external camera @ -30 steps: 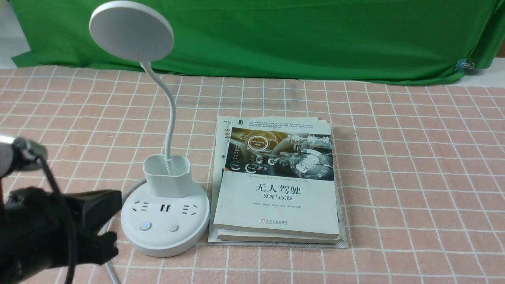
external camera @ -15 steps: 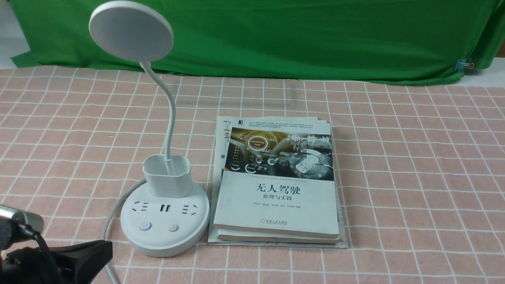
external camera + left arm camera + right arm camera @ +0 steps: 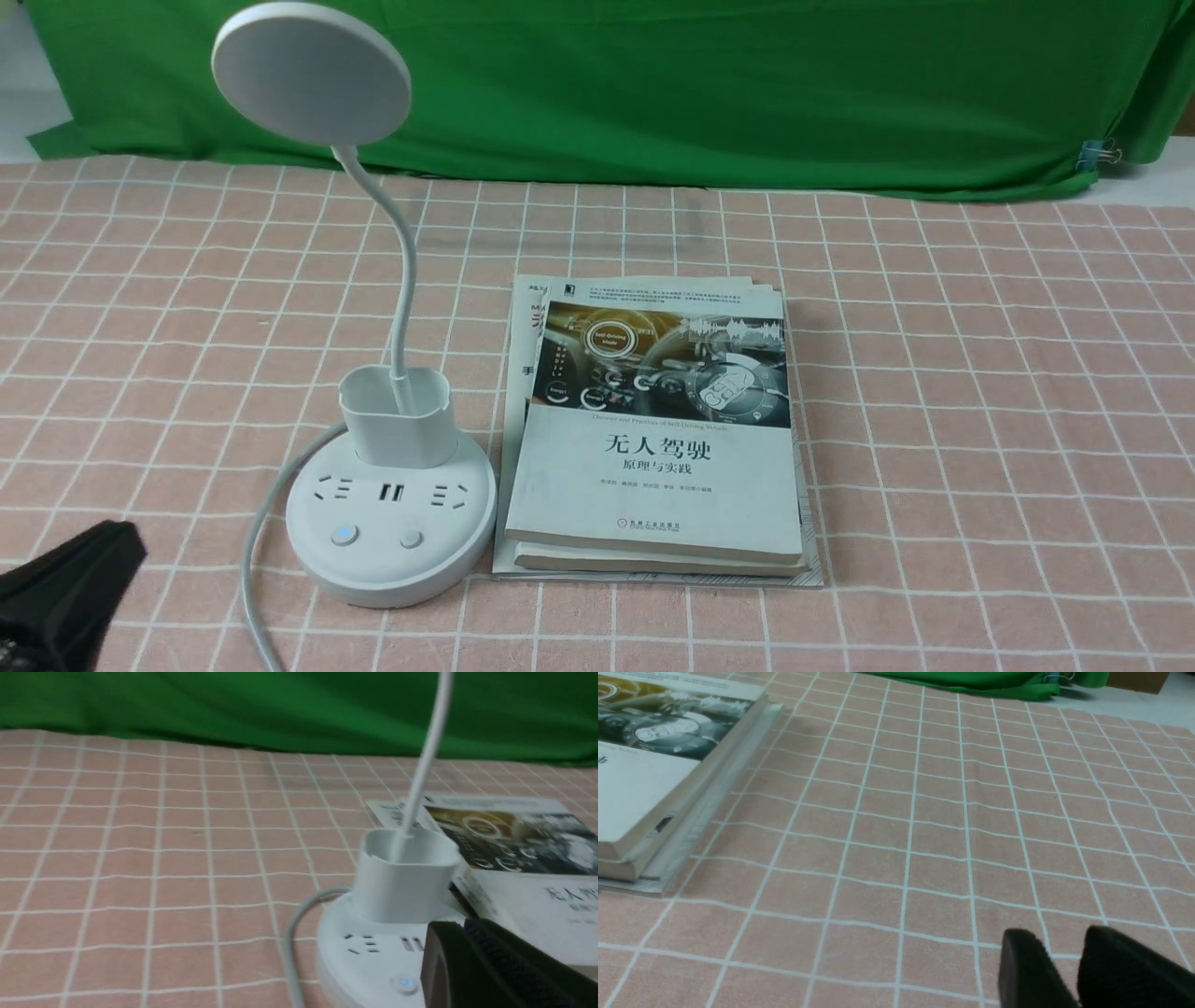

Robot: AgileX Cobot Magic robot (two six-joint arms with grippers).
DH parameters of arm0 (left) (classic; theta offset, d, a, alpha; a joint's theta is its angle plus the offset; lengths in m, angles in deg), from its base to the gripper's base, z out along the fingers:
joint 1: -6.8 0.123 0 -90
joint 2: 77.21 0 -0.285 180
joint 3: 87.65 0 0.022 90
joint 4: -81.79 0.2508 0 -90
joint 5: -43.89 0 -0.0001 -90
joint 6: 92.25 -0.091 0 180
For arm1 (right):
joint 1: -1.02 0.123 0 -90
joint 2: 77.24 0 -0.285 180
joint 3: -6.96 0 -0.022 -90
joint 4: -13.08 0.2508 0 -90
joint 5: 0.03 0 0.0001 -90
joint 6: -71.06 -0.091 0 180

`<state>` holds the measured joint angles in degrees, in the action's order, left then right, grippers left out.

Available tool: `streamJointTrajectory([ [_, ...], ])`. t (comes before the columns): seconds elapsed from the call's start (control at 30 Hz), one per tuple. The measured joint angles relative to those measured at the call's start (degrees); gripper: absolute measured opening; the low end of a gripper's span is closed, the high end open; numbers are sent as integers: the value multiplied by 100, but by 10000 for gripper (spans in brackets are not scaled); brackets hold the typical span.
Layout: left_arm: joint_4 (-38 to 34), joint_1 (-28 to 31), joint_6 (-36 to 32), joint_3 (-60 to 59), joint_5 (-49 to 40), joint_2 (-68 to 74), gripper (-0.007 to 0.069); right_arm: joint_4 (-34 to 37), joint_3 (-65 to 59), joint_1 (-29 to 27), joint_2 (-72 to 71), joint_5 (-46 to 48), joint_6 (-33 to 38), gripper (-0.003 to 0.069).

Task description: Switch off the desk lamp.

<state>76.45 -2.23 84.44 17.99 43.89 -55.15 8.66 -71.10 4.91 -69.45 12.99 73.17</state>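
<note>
Desk lamp [image 3: 390, 523] upright on the checked tablecloth [image 3: 934, 373], touching a book stack [image 3: 653, 448] at its 3 o'clock. Left gripper [image 3: 65, 588] low at the lamp's 8 o'clock, apart; shut.

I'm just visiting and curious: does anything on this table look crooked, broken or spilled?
Only slightly: the stack of white paperback books is unevenly fanned, the lower ones poking out at the far left corner. The white plastic desk lamp stands upright, with no damage or spill visible.
</note>
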Motion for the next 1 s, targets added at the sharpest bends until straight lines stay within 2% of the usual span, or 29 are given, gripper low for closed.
streamJointTrajectory([
  [0.2,-22,509,126,-308,-223,-877,4,0,0,0,0,0,0,240],
  [0.23,-22,539,139,-315,-607,-1196,4,0,0,0,0,0,0,240],
  [0.43,-24,546,233,-328,-1605,-1430,4,0,0,0,0,-2,0,240],
  [1.0,-39,548,249,-328,-1676,-1429,4,0,0,0,0,-2,0,240],
])
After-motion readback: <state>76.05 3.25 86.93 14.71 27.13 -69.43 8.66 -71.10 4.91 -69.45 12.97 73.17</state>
